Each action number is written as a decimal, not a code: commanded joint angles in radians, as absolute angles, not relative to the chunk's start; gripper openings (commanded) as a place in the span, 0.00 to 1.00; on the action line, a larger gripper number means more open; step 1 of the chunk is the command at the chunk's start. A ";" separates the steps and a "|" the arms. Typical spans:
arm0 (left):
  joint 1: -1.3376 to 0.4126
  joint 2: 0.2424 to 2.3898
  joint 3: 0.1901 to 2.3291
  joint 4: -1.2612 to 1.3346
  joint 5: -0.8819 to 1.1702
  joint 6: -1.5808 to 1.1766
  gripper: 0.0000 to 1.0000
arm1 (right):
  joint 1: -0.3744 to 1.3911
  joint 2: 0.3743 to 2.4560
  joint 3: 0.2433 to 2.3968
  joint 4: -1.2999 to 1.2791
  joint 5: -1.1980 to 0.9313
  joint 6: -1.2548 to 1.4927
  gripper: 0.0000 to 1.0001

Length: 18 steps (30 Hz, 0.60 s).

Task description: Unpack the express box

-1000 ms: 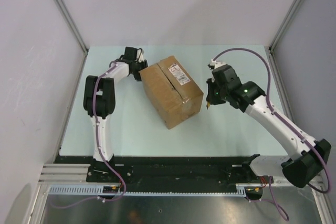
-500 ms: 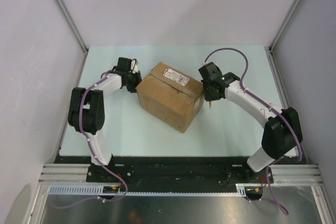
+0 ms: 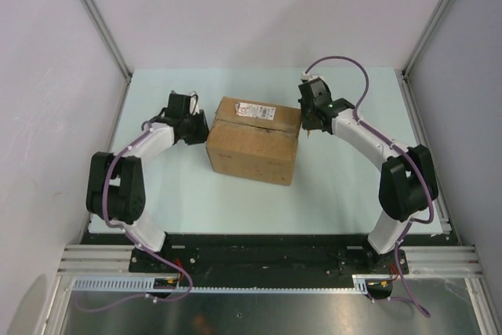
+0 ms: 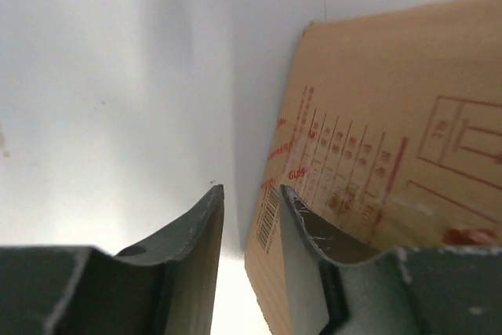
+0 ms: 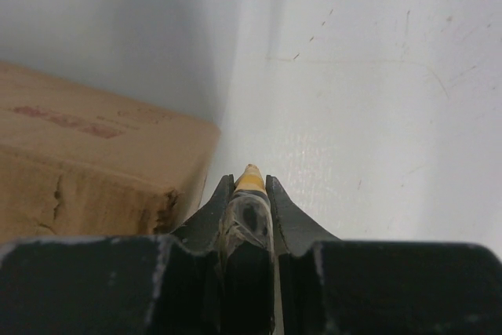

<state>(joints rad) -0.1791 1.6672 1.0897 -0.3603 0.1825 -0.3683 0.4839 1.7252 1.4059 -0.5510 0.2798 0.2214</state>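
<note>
The express box (image 3: 252, 147), brown cardboard with its flaps closed and a white label (image 3: 255, 110) on top, sits mid-table, square to the near edge. My left gripper (image 3: 201, 125) is at the box's left side. In the left wrist view (image 4: 251, 190) its jaws stand a little apart with nothing between them, close to the printed box face (image 4: 376, 115). My right gripper (image 3: 312, 128) is off the box's far right corner, shut on the yellow utility knife (image 5: 251, 186). The knife's tip pokes past the fingertips, just right of the box corner (image 5: 102, 162).
The pale green table top (image 3: 353, 186) is bounded by white walls and metal frame posts (image 3: 118, 60) at left, back and right. A black and metal rail (image 3: 259, 249) runs along the near edge by the arm bases.
The box has turned from a diagonal pose to square with the table. The left gripper moved nearer and left along its side. The right gripper with the knife moved toward the far right corner.
</note>
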 commanded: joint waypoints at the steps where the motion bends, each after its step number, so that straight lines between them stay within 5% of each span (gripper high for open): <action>1: -0.179 1.543 1.121 -0.324 0.042 -0.391 0.44 | 0.431 1.683 1.456 -0.486 0.310 0.227 0.00; 7: -0.186 1.430 1.253 -0.322 0.002 -0.344 0.61 | 0.385 1.573 1.456 -0.465 0.350 0.248 0.00; 10: -0.204 1.420 1.343 -0.304 0.160 -0.275 0.70 | 0.377 1.516 1.451 -0.491 0.371 0.279 0.00; 13: -0.265 1.472 1.440 -0.304 0.434 -0.235 0.72 | 0.374 1.456 1.434 -0.502 0.354 0.320 0.00; 18: -0.476 1.577 1.534 -0.301 0.549 -0.187 0.71 | 0.371 1.349 1.358 -0.497 0.292 0.420 0.00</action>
<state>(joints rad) -0.3172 1.4914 1.4631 -0.3084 0.3466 -0.2600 0.3752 1.4342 1.4055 -0.5163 0.3206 0.3199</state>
